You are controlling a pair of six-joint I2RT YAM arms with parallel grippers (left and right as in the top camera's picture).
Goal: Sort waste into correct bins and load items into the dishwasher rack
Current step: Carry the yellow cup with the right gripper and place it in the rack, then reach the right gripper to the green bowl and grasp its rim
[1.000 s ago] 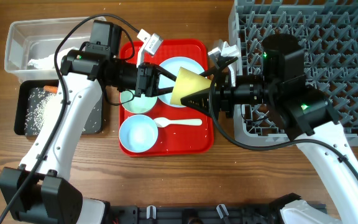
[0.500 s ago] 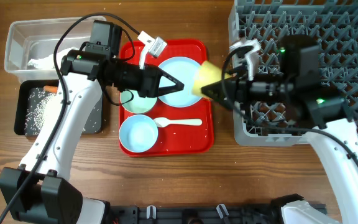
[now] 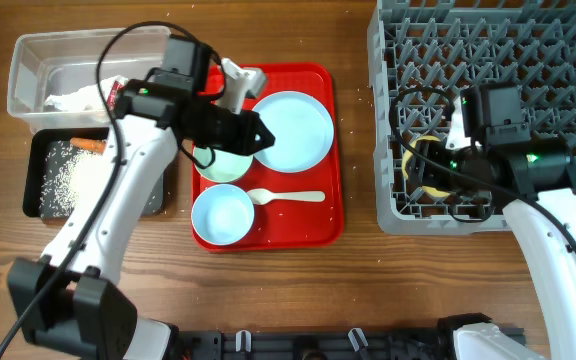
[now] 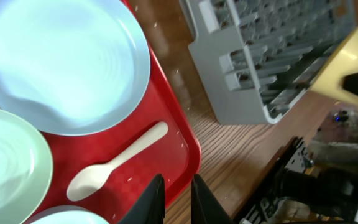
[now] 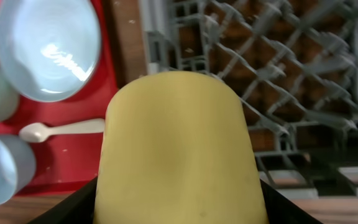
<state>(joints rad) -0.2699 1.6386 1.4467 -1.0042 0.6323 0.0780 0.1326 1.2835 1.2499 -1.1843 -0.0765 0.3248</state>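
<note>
The small yellow cup (image 5: 179, 149) fills the right wrist view, and my right gripper (image 5: 179, 202) is shut on it, one finger on each side. Seen from overhead, that right gripper (image 3: 430, 170) holds the cup (image 3: 415, 152) low over the front left part of the grey dishwasher rack (image 3: 528, 60). My left gripper (image 3: 261, 135) hovers over the red tray (image 3: 318, 225), between the pale green bowl (image 3: 218, 165) and the pale blue plate (image 3: 293, 130). The left gripper (image 4: 178, 199) holds nothing, its fingers nearly together. On the tray also lie the white spoon (image 3: 288, 197) and the pale blue bowl (image 3: 221, 215).
At the far left stands a clear tub (image 3: 28, 60) with a crumpled white napkin (image 3: 68, 100) inside. Just in front of it is a black tray (image 3: 43, 150) holding rice (image 3: 68, 180) and a carrot (image 3: 90, 145). Bare wood separates the red tray from the rack.
My right arm has carried the yellow cup from above the red tray rightwards and down over the rack. My left gripper has pulled back a little to the left, its fingers slightly further apart.
</note>
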